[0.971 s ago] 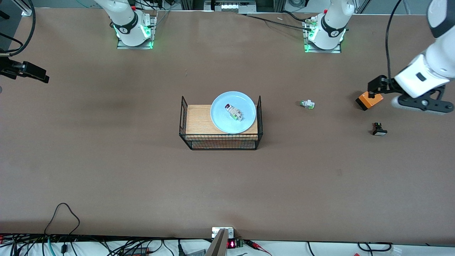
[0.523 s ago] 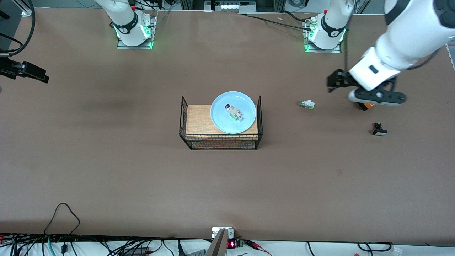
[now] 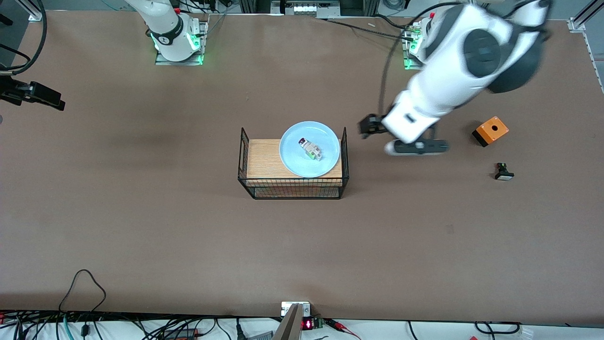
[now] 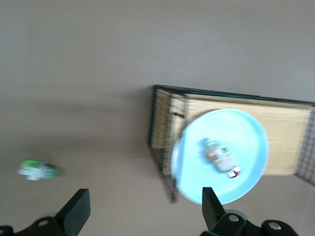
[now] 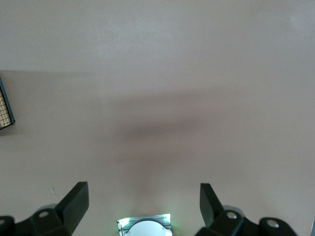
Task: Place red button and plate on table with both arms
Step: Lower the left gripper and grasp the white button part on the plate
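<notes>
Red button [image 3: 310, 148] lies on plate [image 3: 292, 160]; no readable writing shows.

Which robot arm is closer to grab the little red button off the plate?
The left arm, probably. Its claw hangs open just beside the wire rack, where the red button lies on the plate. The right claw waits open over bare table.
</notes>
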`<state>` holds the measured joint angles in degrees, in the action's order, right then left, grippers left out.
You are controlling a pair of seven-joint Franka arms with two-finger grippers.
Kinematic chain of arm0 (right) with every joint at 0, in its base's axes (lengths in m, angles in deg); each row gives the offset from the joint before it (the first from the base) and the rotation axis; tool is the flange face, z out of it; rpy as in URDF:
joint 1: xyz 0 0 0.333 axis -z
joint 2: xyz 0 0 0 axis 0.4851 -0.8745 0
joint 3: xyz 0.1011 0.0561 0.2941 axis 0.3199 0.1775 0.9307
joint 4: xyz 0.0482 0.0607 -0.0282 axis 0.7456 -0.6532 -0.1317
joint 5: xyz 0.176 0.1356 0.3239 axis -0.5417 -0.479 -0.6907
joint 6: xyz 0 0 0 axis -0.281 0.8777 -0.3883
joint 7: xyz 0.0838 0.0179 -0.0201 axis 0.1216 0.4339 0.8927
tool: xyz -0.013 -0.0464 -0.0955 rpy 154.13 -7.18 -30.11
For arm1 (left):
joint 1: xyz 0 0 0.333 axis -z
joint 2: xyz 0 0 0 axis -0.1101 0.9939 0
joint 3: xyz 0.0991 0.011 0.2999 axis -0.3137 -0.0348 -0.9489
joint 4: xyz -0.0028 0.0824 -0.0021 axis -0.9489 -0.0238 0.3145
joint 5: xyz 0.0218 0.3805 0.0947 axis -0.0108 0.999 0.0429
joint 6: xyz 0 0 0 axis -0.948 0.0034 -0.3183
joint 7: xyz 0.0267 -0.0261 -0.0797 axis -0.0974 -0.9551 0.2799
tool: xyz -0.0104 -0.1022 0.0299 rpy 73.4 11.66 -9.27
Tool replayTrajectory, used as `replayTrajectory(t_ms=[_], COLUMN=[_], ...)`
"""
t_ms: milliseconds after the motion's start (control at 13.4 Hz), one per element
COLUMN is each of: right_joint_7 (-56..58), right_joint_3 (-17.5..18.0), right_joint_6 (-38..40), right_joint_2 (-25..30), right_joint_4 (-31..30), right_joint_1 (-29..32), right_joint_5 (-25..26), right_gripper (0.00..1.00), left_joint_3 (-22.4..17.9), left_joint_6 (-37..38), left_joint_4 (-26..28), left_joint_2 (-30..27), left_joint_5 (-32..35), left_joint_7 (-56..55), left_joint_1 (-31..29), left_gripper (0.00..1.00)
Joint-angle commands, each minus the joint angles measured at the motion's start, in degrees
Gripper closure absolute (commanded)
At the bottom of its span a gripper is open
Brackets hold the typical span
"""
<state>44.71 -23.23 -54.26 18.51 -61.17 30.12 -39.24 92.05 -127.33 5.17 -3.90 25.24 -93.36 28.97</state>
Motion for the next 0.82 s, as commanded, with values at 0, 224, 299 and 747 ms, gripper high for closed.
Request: replayTrajectory(t_ms=[0,224,299,747], right_joint_7=[0.48,0.39,0.30,-1.11], right_joint_3=[0.54,0.54,0.54,0.54], right_joint_6=[0.57,0.57,0.49,0.40], right_joint_2=[-0.66,-0.74,-0.75,-1.79], right_joint_4=[1.70,1.70,1.70,1.61], right_joint_1=[-0.22,-0.14,-0.14,-0.14], right_joint_5=[0.04,0.04,0.04,-0.57], right_gripper=[0.00,0.00,0.00,0.00], left_joint_3=[-0.71,-0.71,-0.71,-0.89], left_joint_6=[-0.71,-4.91,-5.80,-12.03], left_joint_4=[-4.90,-5.26,-5.34,-8.42], left_joint_2=[4.74,9.31,10.80,17.41], left_joint_5=[0.00,5.06,8.06,13.70], left_joint_7=[-9.82,-24.64,-30.54,-37.01], left_joint_1=[5.55,11.69,13.02,15.06], left_gripper=[0.00,0.00,0.00,0.00])
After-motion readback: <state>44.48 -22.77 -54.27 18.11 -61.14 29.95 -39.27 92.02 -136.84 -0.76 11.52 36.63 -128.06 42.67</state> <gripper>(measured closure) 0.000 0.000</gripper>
